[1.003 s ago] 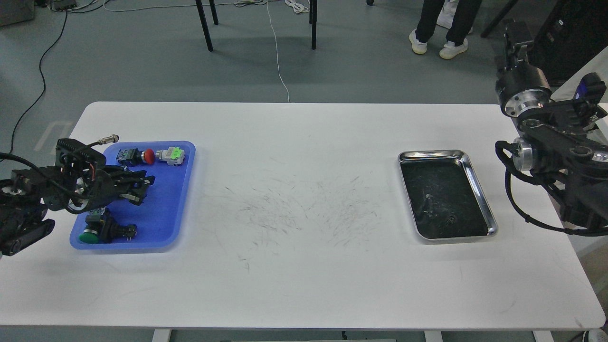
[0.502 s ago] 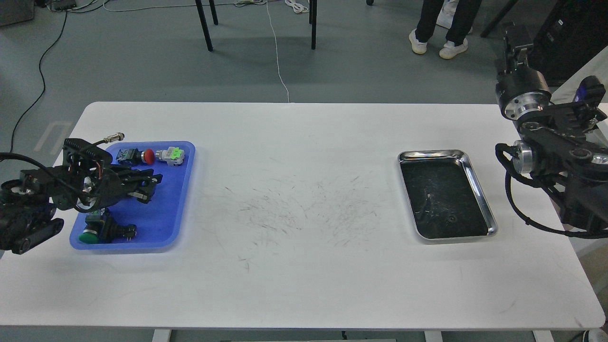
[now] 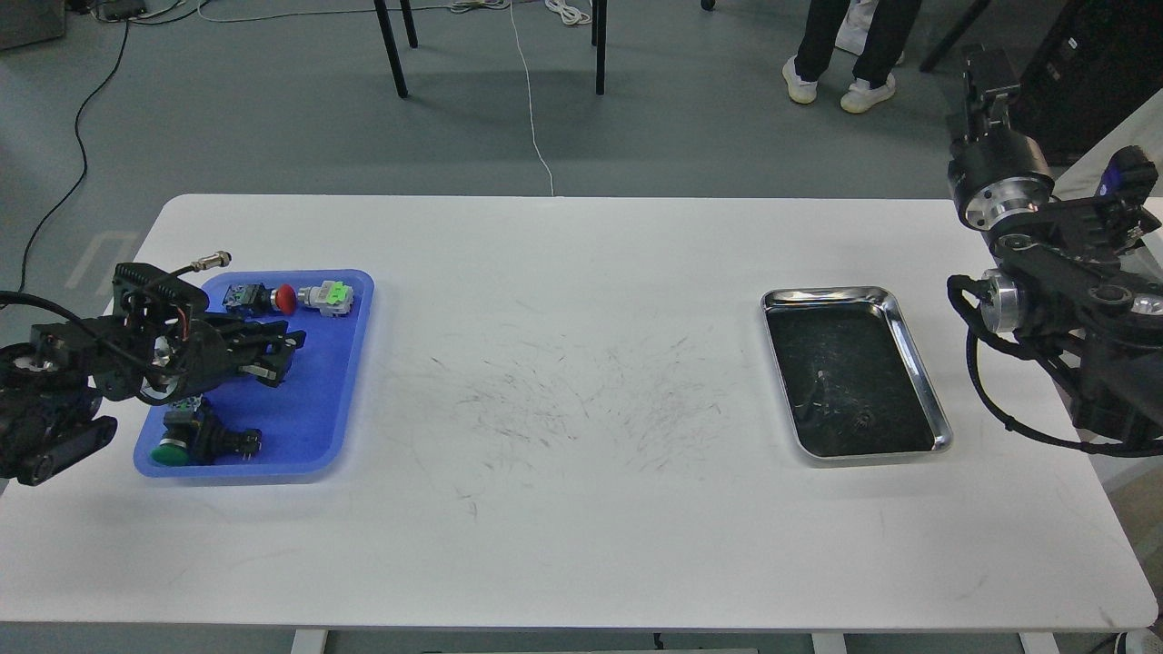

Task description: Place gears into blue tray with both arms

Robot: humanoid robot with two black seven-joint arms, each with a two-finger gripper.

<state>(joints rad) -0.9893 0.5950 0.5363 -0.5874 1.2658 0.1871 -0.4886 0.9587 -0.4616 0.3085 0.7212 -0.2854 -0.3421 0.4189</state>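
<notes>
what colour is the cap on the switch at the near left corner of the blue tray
Dark green: the push-button switch in the blue tray has a green cap, seen in the head view.

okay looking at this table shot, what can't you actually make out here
Head view only:
- left gripper: dark against the blue tray; open or shut, and whether it holds a gear, cannot be told.
- right gripper: small and end-on at the far right; state unclear.
- steel tray: a tiny dark speck on its dark bottom, too small to confirm as a gear.
</notes>
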